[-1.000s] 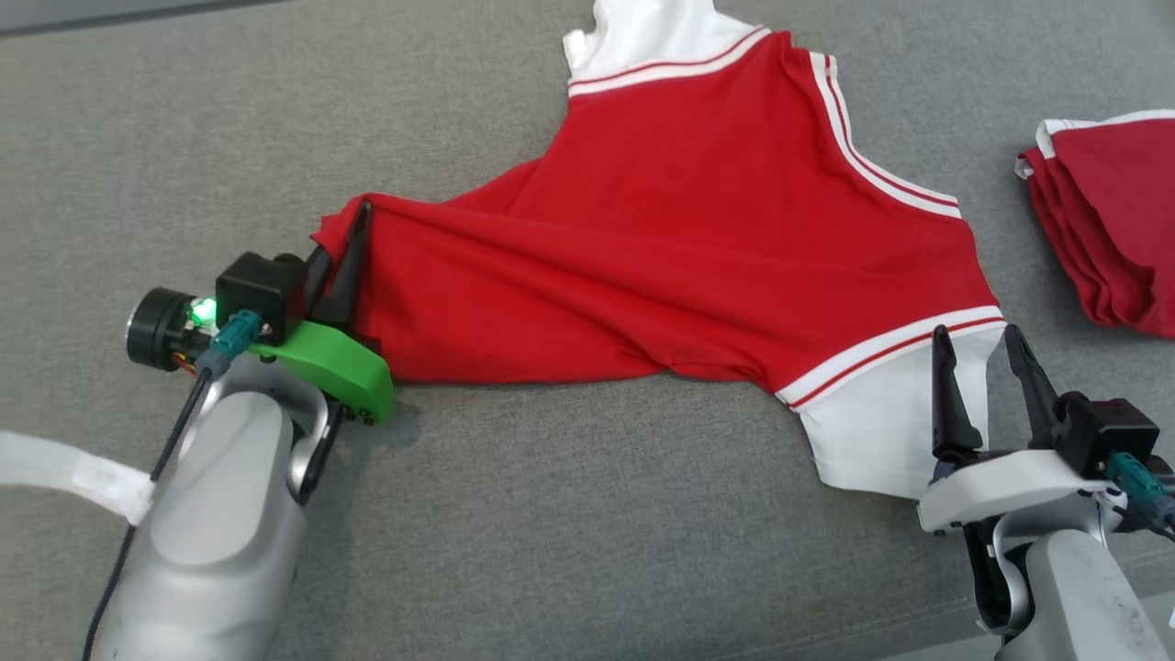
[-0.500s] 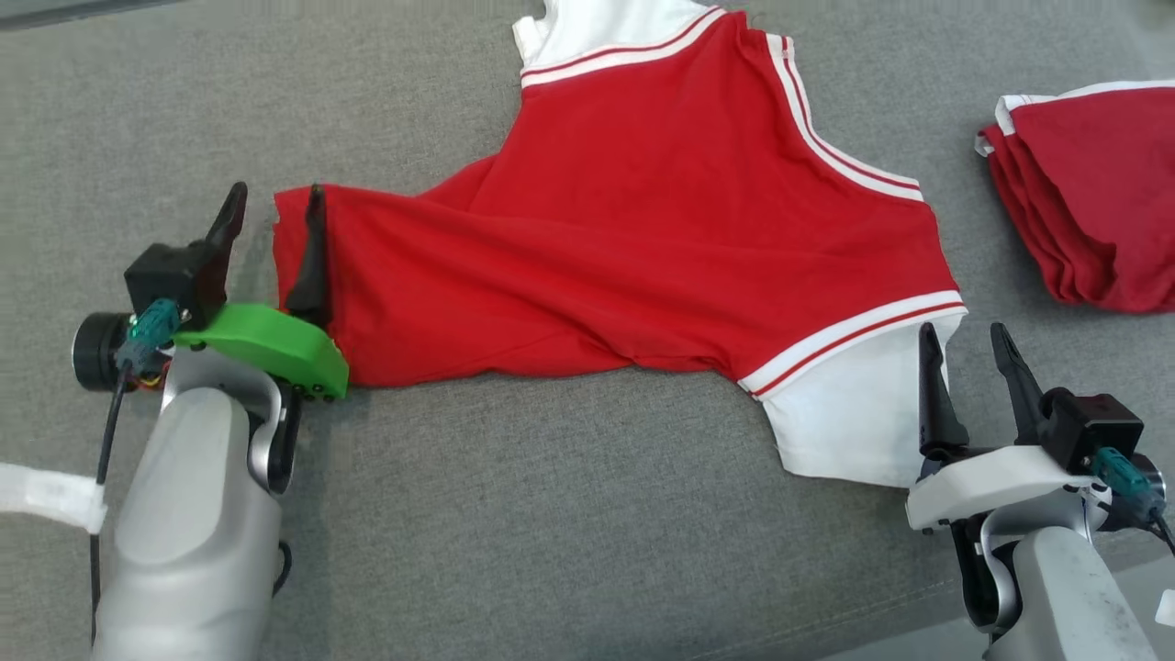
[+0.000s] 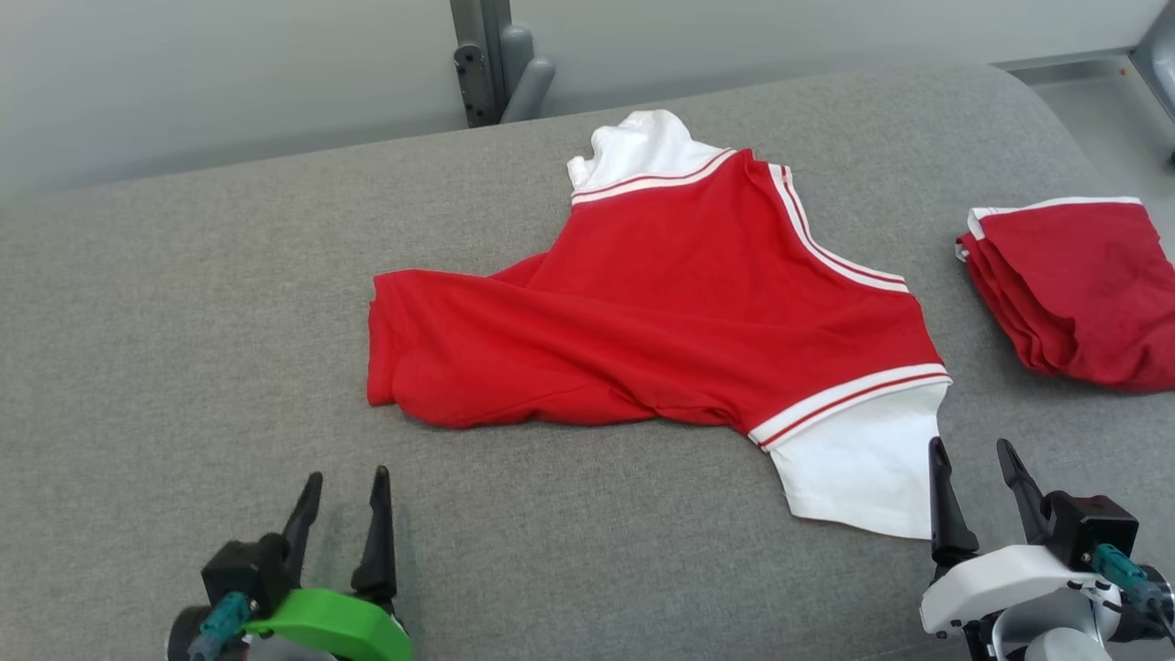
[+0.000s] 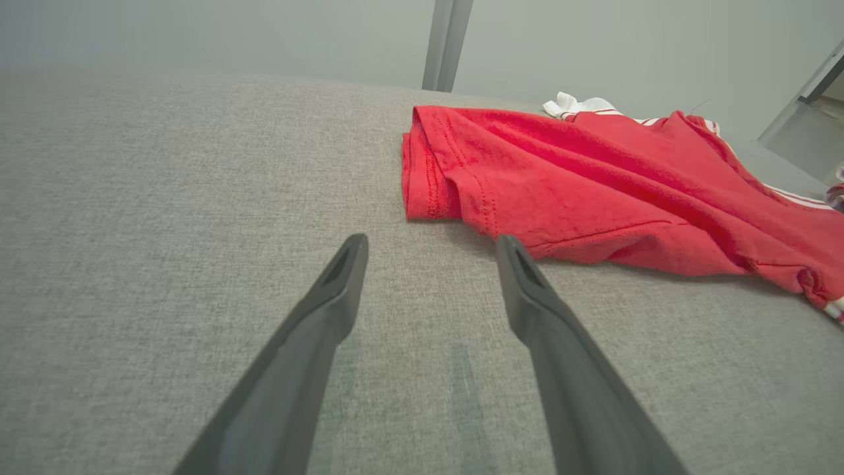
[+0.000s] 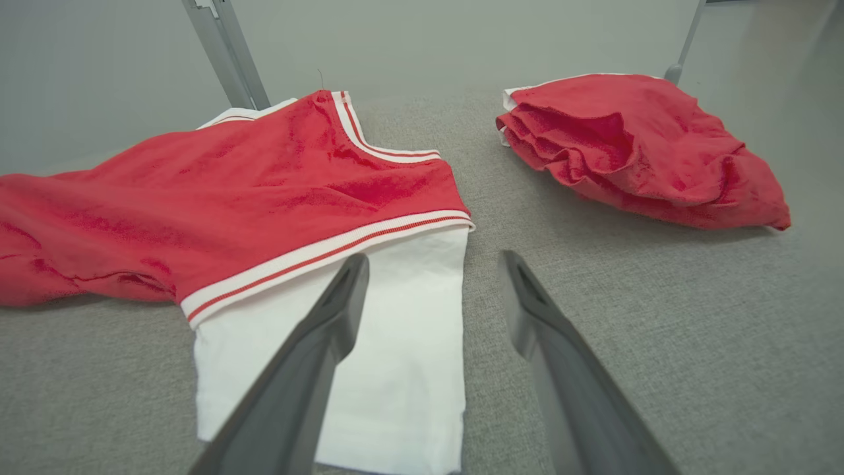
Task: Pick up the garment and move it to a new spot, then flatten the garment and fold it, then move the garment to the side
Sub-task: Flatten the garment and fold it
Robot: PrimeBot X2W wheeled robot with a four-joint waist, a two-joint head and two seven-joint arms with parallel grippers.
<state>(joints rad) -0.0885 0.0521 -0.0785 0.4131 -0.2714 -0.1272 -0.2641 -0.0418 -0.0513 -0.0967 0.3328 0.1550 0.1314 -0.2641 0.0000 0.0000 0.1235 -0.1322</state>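
The garment (image 3: 661,303) is a red shirt with white sleeves and striped trim, spread on the grey cushion with its hem end bunched at the left. In the left wrist view that bunched red hem (image 4: 448,171) lies just beyond my fingers. My left gripper (image 3: 344,491) stands open at the lower left, well short of the cloth, holding nothing. My right gripper (image 3: 973,459) is open at the lower right, beside the white sleeve (image 3: 858,468). In the right wrist view the sleeve (image 5: 395,343) lies under and left of my right gripper (image 5: 432,267).
A second red garment (image 3: 1074,285), folded in a pile, lies at the right edge of the cushion (image 3: 184,349); the same pile (image 5: 633,145) appears in the right wrist view. A grey metal post (image 3: 491,55) rises behind the cushion, before a pale wall.
My left gripper opened, let go of the red hem and drew back toward me. The head camera tilted up, bringing the wall and post into view. The hem now lies slack.
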